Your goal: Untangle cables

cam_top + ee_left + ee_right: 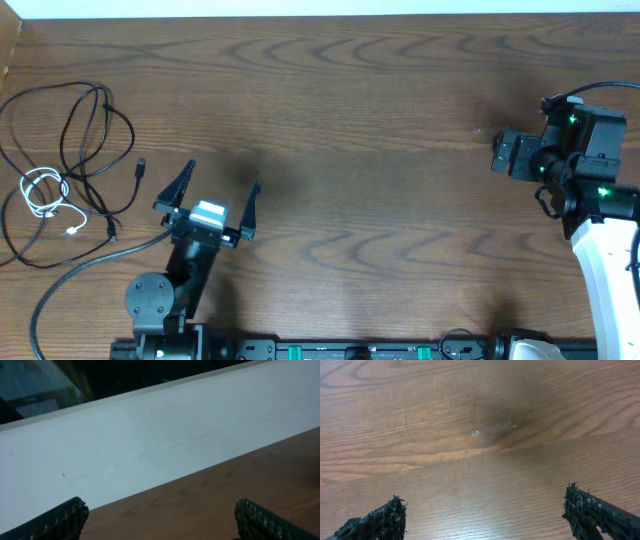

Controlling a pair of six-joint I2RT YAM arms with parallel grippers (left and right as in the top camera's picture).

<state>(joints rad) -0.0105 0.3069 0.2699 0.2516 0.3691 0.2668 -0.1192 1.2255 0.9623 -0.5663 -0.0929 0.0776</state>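
In the overhead view, the long thin black cord (104,100) lies in loose overlapping loops at the table's far left, with a small plug end (140,167) pointing toward the middle. The shorter white cord (42,192) is bunched in a small coil among the black loops, and its end trails to the right. My left gripper (224,174) is open and empty, right of the cords and apart from them. In its wrist view (160,522) bare table and a white wall show, with a dark space above the wall. My right gripper (505,153) is open and empty at the far right, over bare wood (485,515).
A thicker black wire (70,275) fixed to the left arm curves across the front left of the table. The wooden table (380,120) ends at a white wall along its far edge (150,450). A small shiny smear (492,429) marks the wood under my right gripper.
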